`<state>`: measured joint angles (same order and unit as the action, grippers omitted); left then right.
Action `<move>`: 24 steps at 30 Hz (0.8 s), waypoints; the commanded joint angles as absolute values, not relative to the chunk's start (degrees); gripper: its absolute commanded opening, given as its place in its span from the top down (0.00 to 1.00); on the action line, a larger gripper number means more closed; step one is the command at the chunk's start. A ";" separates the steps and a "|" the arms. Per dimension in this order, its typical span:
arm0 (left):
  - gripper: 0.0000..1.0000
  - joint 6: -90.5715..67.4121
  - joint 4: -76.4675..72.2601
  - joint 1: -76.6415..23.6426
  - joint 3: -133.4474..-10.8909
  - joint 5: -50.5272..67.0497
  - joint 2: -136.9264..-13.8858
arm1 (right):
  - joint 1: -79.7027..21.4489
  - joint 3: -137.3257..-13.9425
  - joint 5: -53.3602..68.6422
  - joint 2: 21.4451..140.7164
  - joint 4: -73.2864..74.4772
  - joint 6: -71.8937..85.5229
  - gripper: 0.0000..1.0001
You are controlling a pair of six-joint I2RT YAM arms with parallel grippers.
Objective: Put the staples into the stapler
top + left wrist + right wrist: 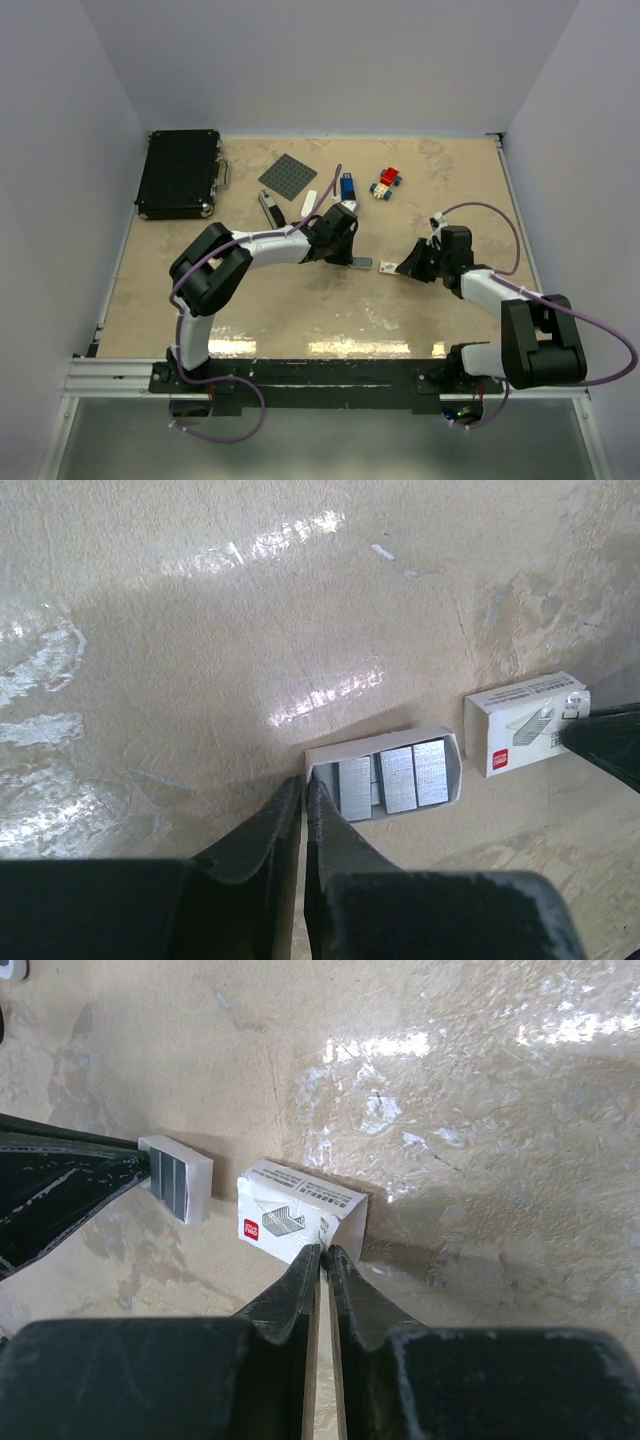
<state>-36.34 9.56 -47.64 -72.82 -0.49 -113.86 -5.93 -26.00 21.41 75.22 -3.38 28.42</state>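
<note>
The staples box lies in two pieces at mid-table. Its open white tray (380,743), with grey staples (400,778) in rows inside, shows in the left wrist view. My left gripper (303,780) is shut on the tray's end wall. The white, red-marked sleeve (295,1210) lies just right of the tray (180,1178). My right gripper (323,1250) is shut on the sleeve's open end. From above, the left gripper (347,257) and right gripper (405,268) face each other across both pieces. A black and silver bar (268,208), apparently the stapler, lies farther back left.
A black case (180,173) sits at the back left. Beside it are a grey baseplate (288,178), a small white piece (309,203), a blue object (347,186) and a toy-brick car (387,182). White walls enclose the table.
</note>
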 commanded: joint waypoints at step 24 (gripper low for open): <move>0.23 -33.93 16.52 -45.36 -72.51 -6.67 -96.53 | -4.30 -33.65 5.09 57.84 9.05 26.99 0.18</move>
